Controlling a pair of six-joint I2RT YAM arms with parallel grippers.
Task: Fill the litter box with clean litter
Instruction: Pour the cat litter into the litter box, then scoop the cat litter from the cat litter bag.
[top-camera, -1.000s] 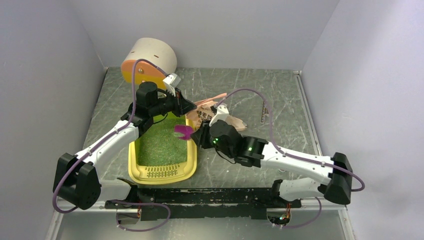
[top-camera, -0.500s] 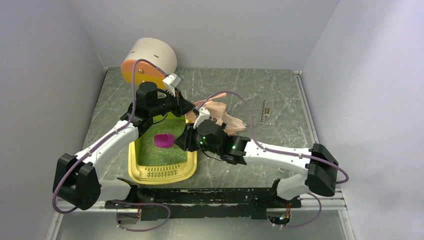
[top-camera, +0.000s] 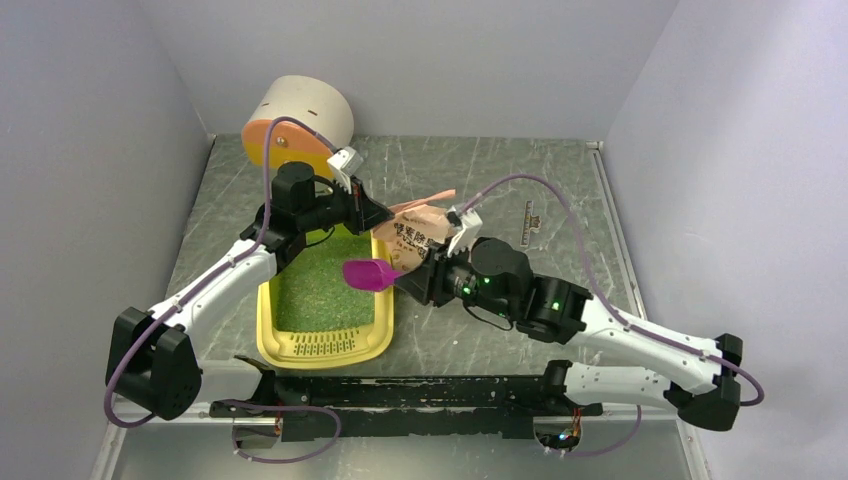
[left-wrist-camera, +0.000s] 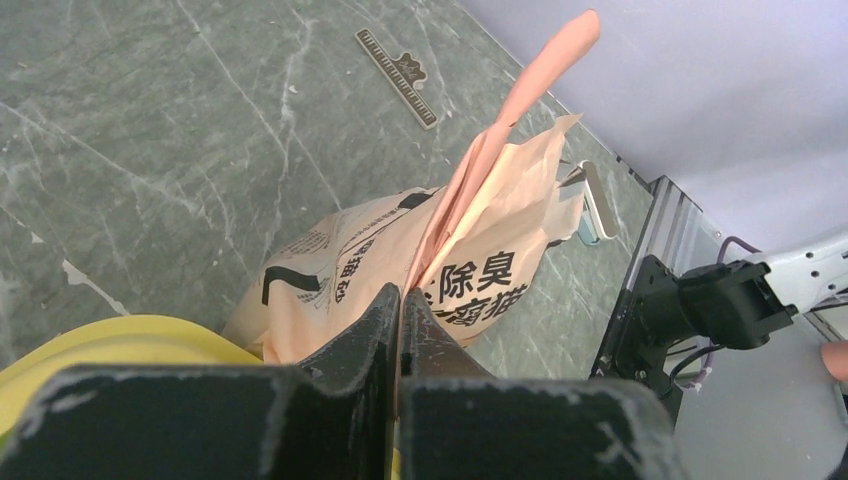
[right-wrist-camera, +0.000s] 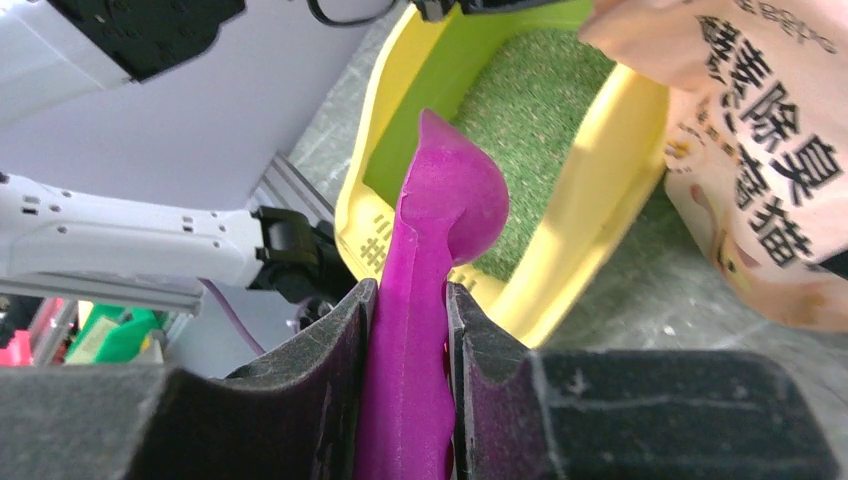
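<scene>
Spilling looks like the main worry to me. The right claw (top-camera: 412, 279) holds the magenta scoop (top-camera: 368, 273) at the centre of the overhead view, with its bowl right over the right-hand rim of the litter box (top-camera: 266, 330) and just beside the bag (top-camera: 412, 235). Whether the bowl is loaded I cannot tell, as the wrist view shows it only edge-on. If it is, any tilt this close to the rim would drop granules on the table (top-camera: 560, 200) instead of inside. A careless swing could also knock the rim or nudge the bag.

The bag is the second risk. The left claw (left-wrist-camera: 400, 300) is fully closed on only the thin top flap, so the paper could slip out and the bag could slump.

The right claw stands narrow, its jaws clamped on either side of the scoop's handle, touching nothing else.

The litter box lies left of centre in the overhead view, with its grille end toward the bottom. The clean litter (top-camera: 320, 285) already covers its floor in green.
</scene>
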